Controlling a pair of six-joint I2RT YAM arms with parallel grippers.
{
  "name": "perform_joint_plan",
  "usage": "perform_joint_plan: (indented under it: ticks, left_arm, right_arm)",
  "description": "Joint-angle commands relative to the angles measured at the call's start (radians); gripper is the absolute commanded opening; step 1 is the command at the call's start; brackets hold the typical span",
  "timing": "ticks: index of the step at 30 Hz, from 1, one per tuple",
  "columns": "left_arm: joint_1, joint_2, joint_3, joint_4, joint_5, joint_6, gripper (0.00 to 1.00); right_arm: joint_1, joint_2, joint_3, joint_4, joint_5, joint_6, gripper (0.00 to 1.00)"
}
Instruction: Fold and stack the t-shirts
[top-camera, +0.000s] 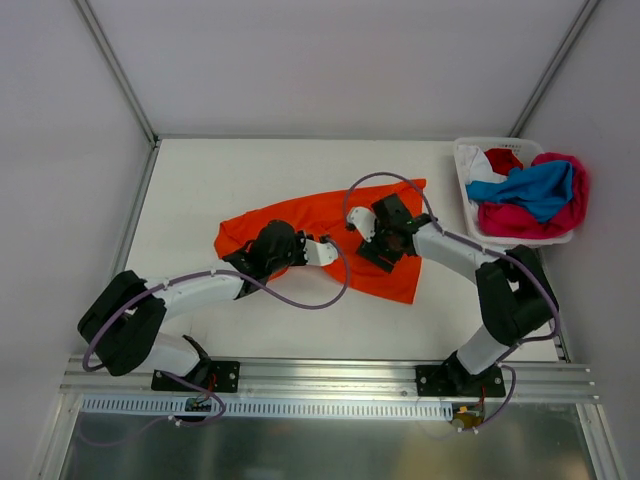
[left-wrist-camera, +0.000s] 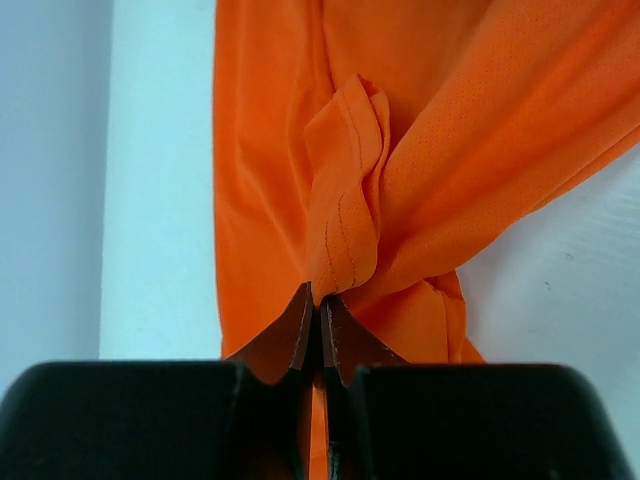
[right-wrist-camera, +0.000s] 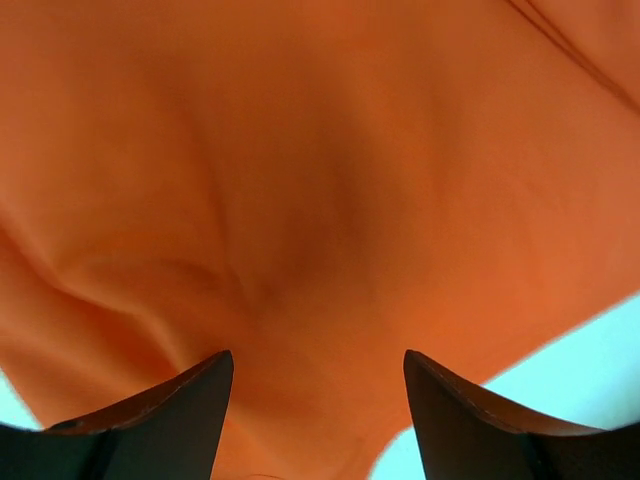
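While the orange t-shirt (top-camera: 320, 212) lies spread but rumpled across the middle of the white worktop (top-camera: 220, 170), the left end effector (left-wrist-camera: 320, 300) grips its left portion, fingers clenched tight on a bunched ridge of hemmed cloth. The hold looks meant to lift or drag that side so the fabric can be drawn flat for a fold. Further right, the right end effector (right-wrist-camera: 315, 365) hangs low over the garment's right half, its fingers parted wide and grasping nothing; whether the tips touch the fabric cannot be told. It appears placed to take a second hold, letting both arms stretch the shirt between them. At the far right edge of the worktop, a white plastic basket (top-camera: 462, 170) holds a red shirt (top-camera: 503, 158), a blue shirt (top-camera: 540, 188) and a magenta-pink shirt (top-camera: 535, 222), heaped unfolded. No folded stack is in view, so the job looks to be at an early stage.
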Motion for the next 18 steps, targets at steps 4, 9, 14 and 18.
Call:
perform_joint_plan:
  ticks: [4, 9, 14, 18]
  left_arm:
    - [-0.002, 0.056, 0.031, -0.025, -0.015, -0.021, 0.0]
    - [0.001, 0.076, 0.04, -0.048, -0.035, -0.014, 0.41]
    - [0.006, 0.099, 0.039, -0.042, -0.035, -0.01, 0.87]
    - [0.015, 0.113, 0.042, -0.033, -0.003, -0.024, 0.89]
  right_arm:
    - [0.185, -0.184, -0.162, 0.314, 0.103, -0.175, 0.71]
    - [0.228, -0.106, -0.093, 0.241, 0.15, -0.192, 0.69]
    - [0.237, -0.083, -0.116, 0.256, 0.166, -0.183, 0.68]
    - [0.237, -0.089, -0.127, 0.256, 0.182, -0.173, 0.68]
